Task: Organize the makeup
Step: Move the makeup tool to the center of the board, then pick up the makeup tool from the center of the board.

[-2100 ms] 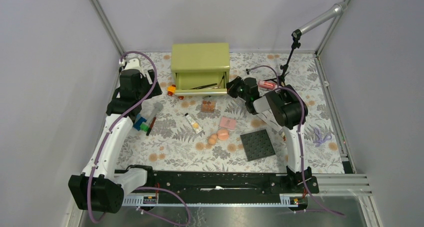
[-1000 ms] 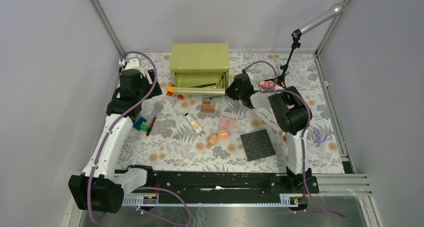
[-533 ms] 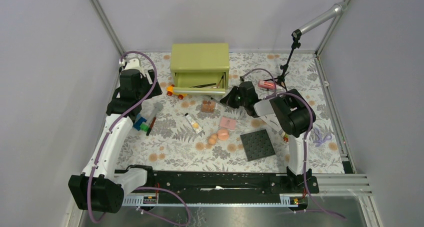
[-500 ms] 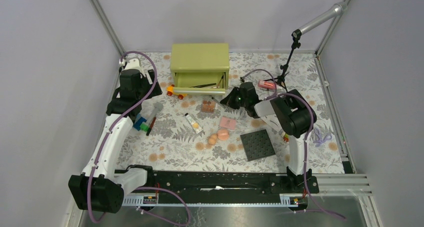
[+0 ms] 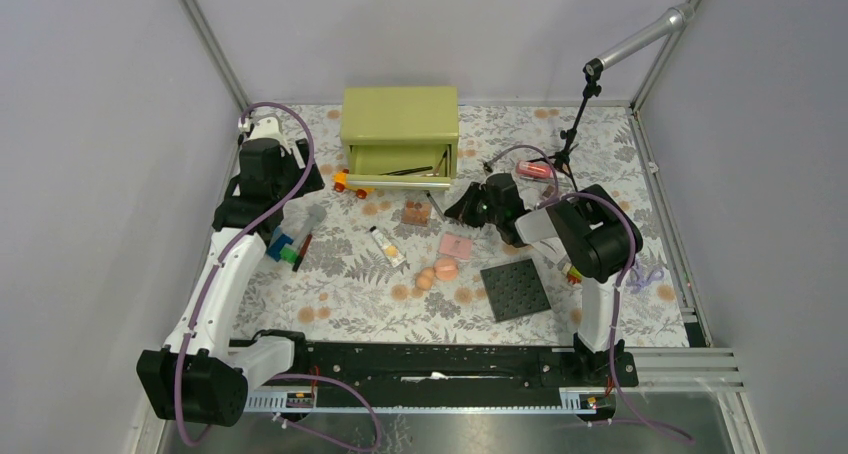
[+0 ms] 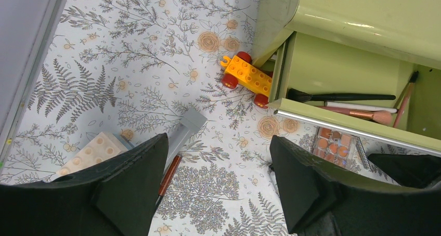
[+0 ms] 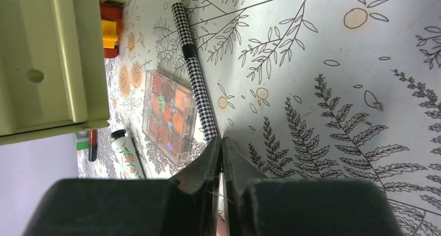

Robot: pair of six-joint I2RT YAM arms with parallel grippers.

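**Makeup part stowed; right fingers closed at a pencil's end**

Cannot read any lettering: print on the cream tube [image 5: 386,245] with the black cap is too small to make out.

At 12 o'clock on the floral table [image 5: 620,144], a green box [image 5: 400,114], its drawer [image 6: 343,69] pulled open toward 6 o'clock. Inside, lying lengthwise: a black-handled brush [image 6: 338,96] and a copper-handled brush [image 6: 359,114] with pink bristles. Leaning in the right-hand corner, a thin brown stick [image 6: 405,98]. At 8 o'clock of the drawer, touching its corner, an orange toy car [image 6: 244,75].

Just off the drawer front at 6 o'clock, flat on the cloth, a clear palette [image 7: 169,114] of orange pans. Beside it at 2 o'clock, a houndstooth pencil [image 7: 195,75], checked black and white.

Near the table's centre, a pink square compact [image 5: 455,244], with the cream tube at its 9 o'clock. At its 6 o'clock, two peach egg-shaped sponges [image 5: 445,268], touching each other. At 2 o'clock of the table, a pink-red tube [image 5: 533,169]. At 9 o'clock, a copper pencil [image 6: 169,176].

Right gripper [image 7: 222,140] pressed shut, tips meeting the houndstooth pencil's near end; cannot tell whether pinching it. Left gripper [image 6: 218,140] spread wide above the cloth at 9 o'clock, holding nothing.
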